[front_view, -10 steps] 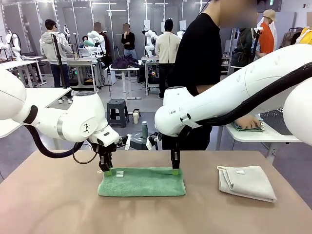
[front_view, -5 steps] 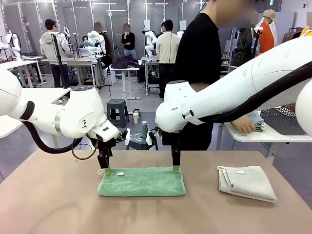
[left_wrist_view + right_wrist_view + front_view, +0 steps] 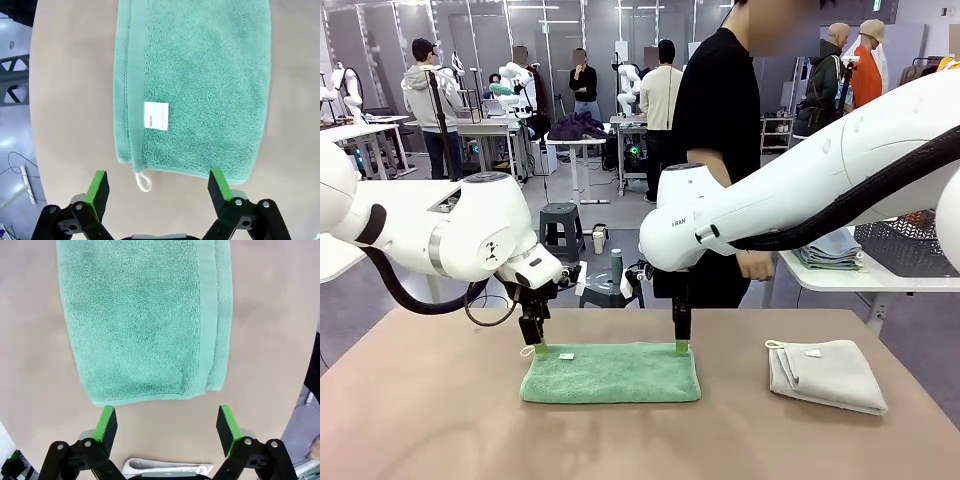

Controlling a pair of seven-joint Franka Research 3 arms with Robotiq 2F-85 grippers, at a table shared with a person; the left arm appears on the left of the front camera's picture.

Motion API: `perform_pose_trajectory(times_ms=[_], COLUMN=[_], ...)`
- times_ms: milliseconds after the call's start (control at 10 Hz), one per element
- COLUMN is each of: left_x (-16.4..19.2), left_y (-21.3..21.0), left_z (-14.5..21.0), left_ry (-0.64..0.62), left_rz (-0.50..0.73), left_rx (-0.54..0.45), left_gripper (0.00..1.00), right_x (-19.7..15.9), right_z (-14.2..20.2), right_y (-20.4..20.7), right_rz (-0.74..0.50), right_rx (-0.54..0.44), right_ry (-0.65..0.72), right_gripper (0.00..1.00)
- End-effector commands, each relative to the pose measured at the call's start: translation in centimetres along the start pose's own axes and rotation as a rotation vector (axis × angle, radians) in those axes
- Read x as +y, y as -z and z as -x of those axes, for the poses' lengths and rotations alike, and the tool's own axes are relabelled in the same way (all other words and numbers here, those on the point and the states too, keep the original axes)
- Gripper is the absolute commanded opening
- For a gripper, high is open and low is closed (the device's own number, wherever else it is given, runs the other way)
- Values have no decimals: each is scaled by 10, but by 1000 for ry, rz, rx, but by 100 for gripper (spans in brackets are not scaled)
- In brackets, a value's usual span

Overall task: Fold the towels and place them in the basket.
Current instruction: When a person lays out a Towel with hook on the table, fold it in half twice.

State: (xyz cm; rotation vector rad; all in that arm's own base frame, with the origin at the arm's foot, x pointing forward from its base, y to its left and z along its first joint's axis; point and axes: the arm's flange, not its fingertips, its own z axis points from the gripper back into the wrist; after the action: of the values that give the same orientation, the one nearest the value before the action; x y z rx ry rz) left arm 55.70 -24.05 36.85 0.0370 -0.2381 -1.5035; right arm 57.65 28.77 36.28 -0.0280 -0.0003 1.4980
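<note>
A green towel [image 3: 610, 373], folded lengthwise, lies flat in the middle of the table. My left gripper [image 3: 538, 345] hangs fingers-down at its far left corner, beside the loop [image 3: 143, 181] and white label [image 3: 156, 116]. In the left wrist view this gripper [image 3: 158, 187] is open and holds nothing. My right gripper [image 3: 679, 345] stands at the towel's far right corner, and the right wrist view shows it [image 3: 167, 425] open just off the towel's [image 3: 145, 320] end. A folded cream towel [image 3: 825, 375] lies on the table at the right. The dark lattice basket [image 3: 910, 250] stands on a side table, partly behind my right arm.
A person in black stands at the far side of the table, one hand [image 3: 756, 266] near the white side table [image 3: 860, 280]. A stack of folded cloths [image 3: 830, 250] lies on it. Bare tabletop [image 3: 440, 420] surrounds both towels.
The person's hand has left the cloth stack on the side table and drawn back to the body. My left arm shifted slightly; both grippers stay open at the green towel's far corners.
</note>
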Motion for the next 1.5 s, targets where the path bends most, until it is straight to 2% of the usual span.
perform_pose_trajectory(times_ms=[0, 100, 200, 400, 500, 600, 700, 800, 900, 1100, 1300, 1400], left_x=[3, 0, -9, -30, -42, -53, -71, -83, -100, -138, -159, -130], left_y=[1, 0, -15, -48, -60, -72, -89, -96, -108, -130, -136, -131], left_z=[0, 0, 2, 14, 22, 30, 42, 51, 62, 91, 112, 95], left_ry=[1, 0, -156, -341, -408, -458, -519, -567, -628, -707, -678, -693], left_rz=[-8, 0, 24, 5, -20, -27, -38, -54, -67, -68, -83, -50], left_rx=[3, 0, 82, 111, 116, 93, 67, 53, 32, -37, -67, -11], left_gripper=[100, 100, 100, 100, 100, 100, 100, 100, 100, 100, 100, 100], right_x=[-2, 0, 14, 33, 40, 47, 53, 57, 64, 61, 54, 59], right_z=[0, 0, 2, 10, 12, 13, 17, 18, 17, 20, 23, 23], right_y=[0, 0, -6, -26, -30, -35, -40, -40, -38, -21, -9, -11], right_rz=[2, 0, 3, 15, 56, 60, 50, 35, 61, 19, 7, 70], right_rx=[-1, 0, 66, -7, 12, -4, -16, -32, -33, -61, -121, -110], right_ry=[1, 0, 111, 266, 365, 440, 613, 696, 792, 980, 1021, 941], right_gripper=[100, 100, 100, 100, 100, 100, 100, 100, 100, 100, 100, 100])
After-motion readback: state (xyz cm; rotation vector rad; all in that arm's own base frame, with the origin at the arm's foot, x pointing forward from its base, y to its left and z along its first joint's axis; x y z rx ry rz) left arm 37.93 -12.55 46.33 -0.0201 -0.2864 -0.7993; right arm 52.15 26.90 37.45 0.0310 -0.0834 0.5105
